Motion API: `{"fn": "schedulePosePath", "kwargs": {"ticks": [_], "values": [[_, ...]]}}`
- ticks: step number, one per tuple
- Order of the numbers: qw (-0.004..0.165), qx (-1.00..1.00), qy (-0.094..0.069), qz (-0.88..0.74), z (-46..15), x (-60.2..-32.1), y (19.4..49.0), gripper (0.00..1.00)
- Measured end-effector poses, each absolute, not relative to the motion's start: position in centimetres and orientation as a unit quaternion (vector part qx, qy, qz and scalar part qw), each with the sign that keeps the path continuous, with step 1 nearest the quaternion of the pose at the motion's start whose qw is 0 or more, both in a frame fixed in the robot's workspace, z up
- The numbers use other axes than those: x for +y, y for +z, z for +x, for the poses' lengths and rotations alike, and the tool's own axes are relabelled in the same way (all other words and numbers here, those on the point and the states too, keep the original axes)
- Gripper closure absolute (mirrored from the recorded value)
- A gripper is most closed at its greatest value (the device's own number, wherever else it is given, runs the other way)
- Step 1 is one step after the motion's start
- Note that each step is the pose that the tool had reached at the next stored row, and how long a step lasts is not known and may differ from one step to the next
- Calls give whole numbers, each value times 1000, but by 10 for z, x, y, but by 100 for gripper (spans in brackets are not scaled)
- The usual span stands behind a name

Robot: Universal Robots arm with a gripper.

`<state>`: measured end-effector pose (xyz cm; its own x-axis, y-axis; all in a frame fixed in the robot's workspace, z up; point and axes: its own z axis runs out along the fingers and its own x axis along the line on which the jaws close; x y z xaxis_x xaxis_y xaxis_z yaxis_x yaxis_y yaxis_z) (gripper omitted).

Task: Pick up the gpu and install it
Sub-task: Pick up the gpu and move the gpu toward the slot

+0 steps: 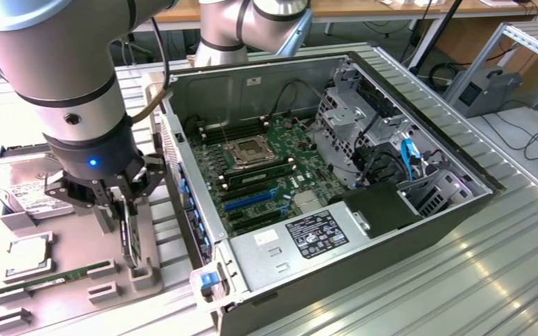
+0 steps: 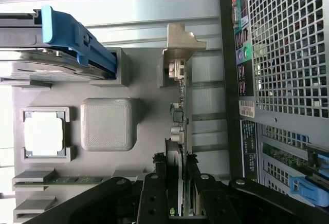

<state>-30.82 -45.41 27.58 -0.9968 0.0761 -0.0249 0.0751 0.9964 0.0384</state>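
Ribbed metal worktop carries an open computer case and, at the exterior view's left, a grey parts tray. The gpu stands on edge in a slot along the tray edge nearest the case. The gripper is down over it, with its jaws closed on the card, one finger on each face. Farther from the case, the tray also holds a hard drive, a processor chip and a green memory stick.
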Motion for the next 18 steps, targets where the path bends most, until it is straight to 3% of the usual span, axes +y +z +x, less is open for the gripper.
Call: {"fn": "schedulePosePath", "kwargs": {"ticks": [18], "values": [[13,999,19,38,-308,-454,282,74]]}}
